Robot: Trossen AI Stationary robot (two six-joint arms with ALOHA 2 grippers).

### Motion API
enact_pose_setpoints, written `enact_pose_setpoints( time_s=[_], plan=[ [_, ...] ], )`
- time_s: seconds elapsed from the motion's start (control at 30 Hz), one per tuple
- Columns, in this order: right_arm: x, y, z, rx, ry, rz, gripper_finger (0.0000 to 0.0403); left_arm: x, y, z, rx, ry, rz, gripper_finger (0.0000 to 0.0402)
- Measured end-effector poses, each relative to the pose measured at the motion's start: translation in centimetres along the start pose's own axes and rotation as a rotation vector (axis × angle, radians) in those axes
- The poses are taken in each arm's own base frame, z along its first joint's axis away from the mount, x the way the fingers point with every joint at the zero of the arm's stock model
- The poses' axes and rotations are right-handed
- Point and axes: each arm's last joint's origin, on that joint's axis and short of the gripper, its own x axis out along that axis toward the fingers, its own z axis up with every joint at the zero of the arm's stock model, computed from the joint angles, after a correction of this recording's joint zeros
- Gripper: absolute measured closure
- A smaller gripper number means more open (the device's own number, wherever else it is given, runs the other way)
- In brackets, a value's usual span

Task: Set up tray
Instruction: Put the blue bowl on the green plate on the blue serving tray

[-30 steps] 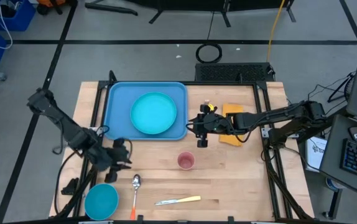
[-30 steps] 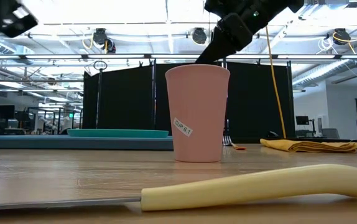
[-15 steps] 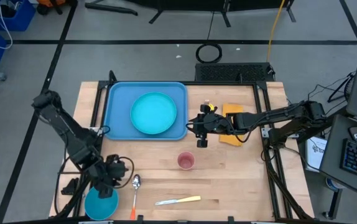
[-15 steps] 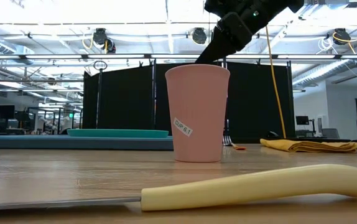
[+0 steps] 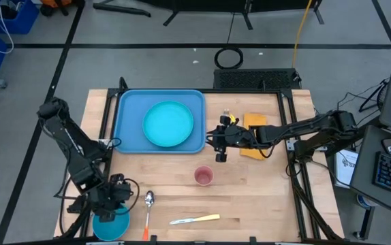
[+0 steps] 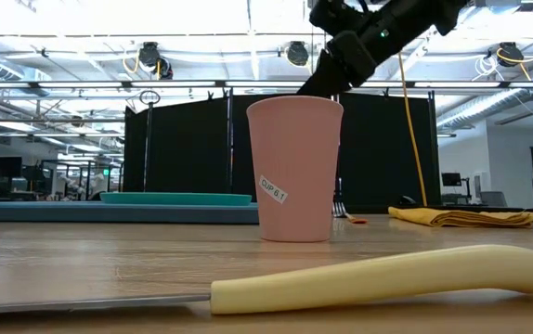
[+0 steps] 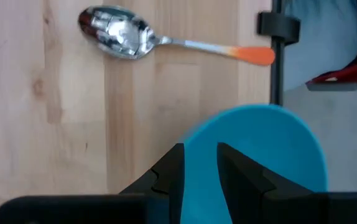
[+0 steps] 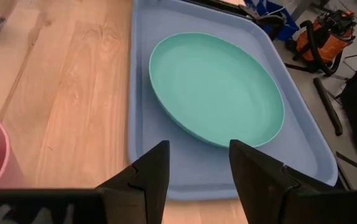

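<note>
Tray, large flat light-blue plastic (image 5: 127, 116): just ahead of right gripper (image 8: 194, 168), fingers apart, empty; long axis runs away from them. Left gripper (image 7: 198, 163) fingers straddle blue bowl rim (image 7: 272, 143), still part open.

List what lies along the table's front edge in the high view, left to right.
Blue bowl under the left pincer → spoon → yellow-handled knife.
</note>
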Motion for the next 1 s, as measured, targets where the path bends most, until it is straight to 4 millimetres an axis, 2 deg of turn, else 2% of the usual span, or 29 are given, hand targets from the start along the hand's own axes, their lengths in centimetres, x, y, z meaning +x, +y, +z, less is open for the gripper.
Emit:
enact_pose_setpoints(
  time_s=[0.3, 0.67, 1.0],
  plan=[
    [0.0, 0.0, -0.1, -0.007, -0.003, 0.000, 0.0248, 0.0, -0.3, -0.8, 0.012, -0.013, 0.021, 0.0305],
    [0.0, 0.0, -0.1, -0.007, -0.003, -0.001, 0.0248, 2.0, -0.7, -1.3, 0.032, 0.041, 0.098, 0.0305],
    [0.0, 0.0, -0.1, -0.004, -0.003, -0.001, 0.0248, 1.9, -0.7, -1.3, 0.032, 0.058, 0.086, 0.0305]
  ],
)
